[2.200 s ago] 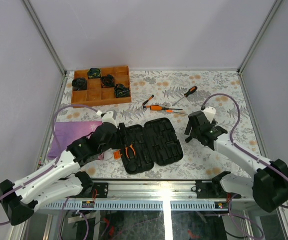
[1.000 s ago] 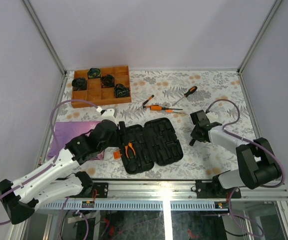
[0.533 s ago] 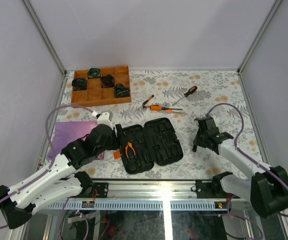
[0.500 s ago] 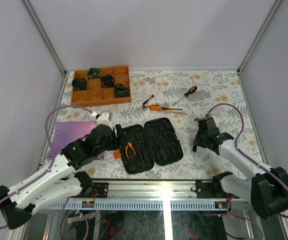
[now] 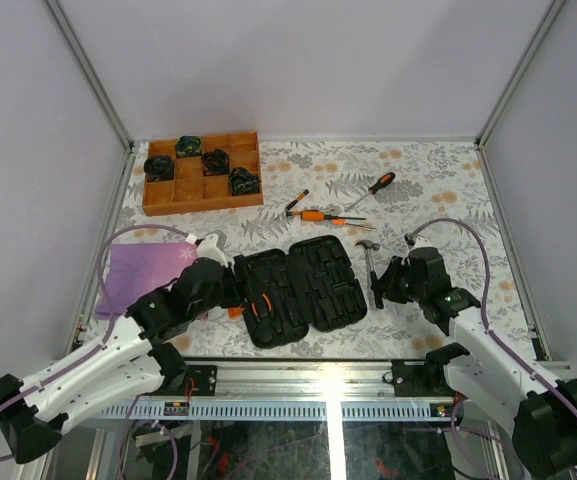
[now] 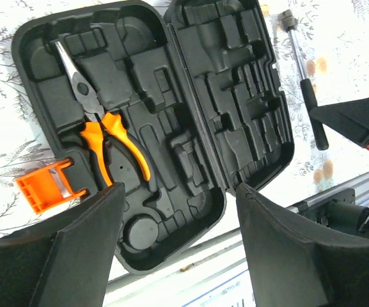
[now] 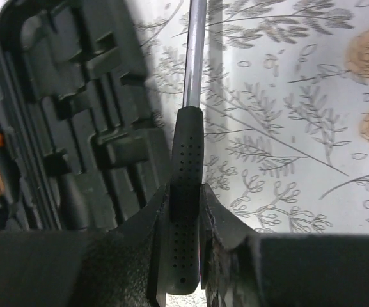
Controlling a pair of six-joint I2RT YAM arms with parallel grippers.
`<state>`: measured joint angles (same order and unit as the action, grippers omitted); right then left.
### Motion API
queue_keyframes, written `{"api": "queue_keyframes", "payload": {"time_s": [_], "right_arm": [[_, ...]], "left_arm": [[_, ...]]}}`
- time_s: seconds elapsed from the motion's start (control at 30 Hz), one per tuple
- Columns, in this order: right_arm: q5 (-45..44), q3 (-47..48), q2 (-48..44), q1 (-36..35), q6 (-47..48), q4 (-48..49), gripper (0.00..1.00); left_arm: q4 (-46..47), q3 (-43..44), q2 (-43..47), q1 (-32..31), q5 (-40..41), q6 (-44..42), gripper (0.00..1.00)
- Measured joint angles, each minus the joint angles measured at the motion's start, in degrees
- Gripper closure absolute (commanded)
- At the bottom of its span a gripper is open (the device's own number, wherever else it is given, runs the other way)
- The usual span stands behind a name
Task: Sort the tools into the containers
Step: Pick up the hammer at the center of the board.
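Free table [image 5: 268, 228] between tool case [image 5: 313, 285] and screwdrivers [image 5: 320, 215]; hammer [image 5: 370, 262] in right hand [image 7: 184, 192] just beside case's right edge

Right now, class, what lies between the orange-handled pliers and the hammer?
In the left wrist view, the open tool case's empty half, then a narrow strip of floral tabletop, separate the pliers from the hammer.

We see orange-handled pliers [image 6: 94, 116] in a black case [image 6: 235, 96]. The hammer [image 7: 185, 166] is black-handled and steel-shafted; the desk [image 5: 438, 170] is floral white.
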<state>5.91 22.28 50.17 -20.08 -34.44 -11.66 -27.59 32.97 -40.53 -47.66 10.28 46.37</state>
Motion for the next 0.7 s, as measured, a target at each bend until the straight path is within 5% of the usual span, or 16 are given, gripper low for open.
{"api": "queue_keyframes", "payload": {"time_s": [0.7], "right_arm": [[19.06,-14.21,-8.41,0.00,-18.99,26.01,1.00]], "left_arm": [[16.06,-2.01,-8.68,-0.07,-8.00,3.56,0.30]]}}
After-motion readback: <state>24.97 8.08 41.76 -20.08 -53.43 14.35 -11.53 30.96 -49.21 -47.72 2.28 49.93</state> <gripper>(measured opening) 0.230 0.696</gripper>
